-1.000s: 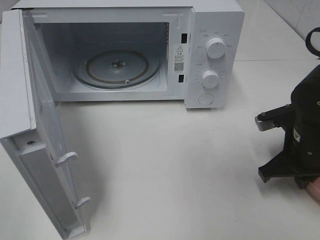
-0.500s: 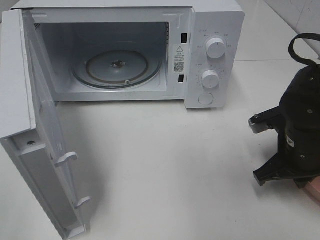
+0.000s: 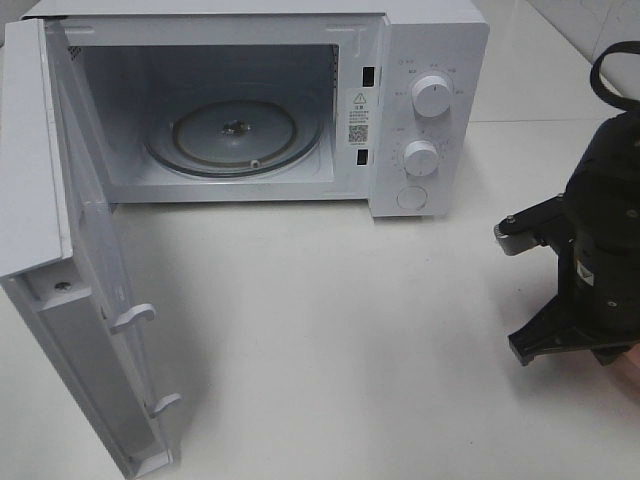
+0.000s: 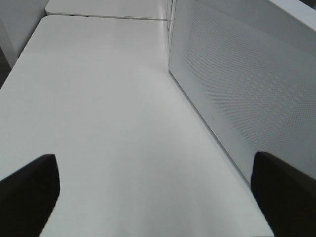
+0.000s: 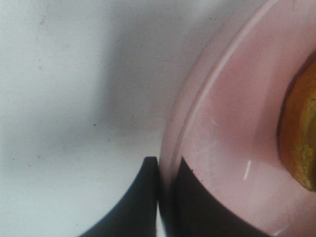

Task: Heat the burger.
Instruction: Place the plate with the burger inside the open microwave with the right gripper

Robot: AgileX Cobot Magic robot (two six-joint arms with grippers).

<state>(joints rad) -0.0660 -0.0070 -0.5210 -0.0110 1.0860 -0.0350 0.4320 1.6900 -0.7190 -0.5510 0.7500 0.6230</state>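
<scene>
The burger shows only as a golden-brown edge with a bit of yellow, resting on a round pink plate. My right gripper is shut on the plate's rim, one finger over it and one under. In the exterior view the right arm hides the burger, and only a sliver of the pink plate peeks out at the right edge. My left gripper is open with nothing between its fingers, low over the bare table beside the microwave's side wall.
The white microwave stands at the back with its door swung wide open toward the front left. Its glass turntable carries nothing. White table lies between the microwave and the right arm.
The right arm has shifted a little to the left with the plate in its grip. The left gripper and the microwave door have not moved.
</scene>
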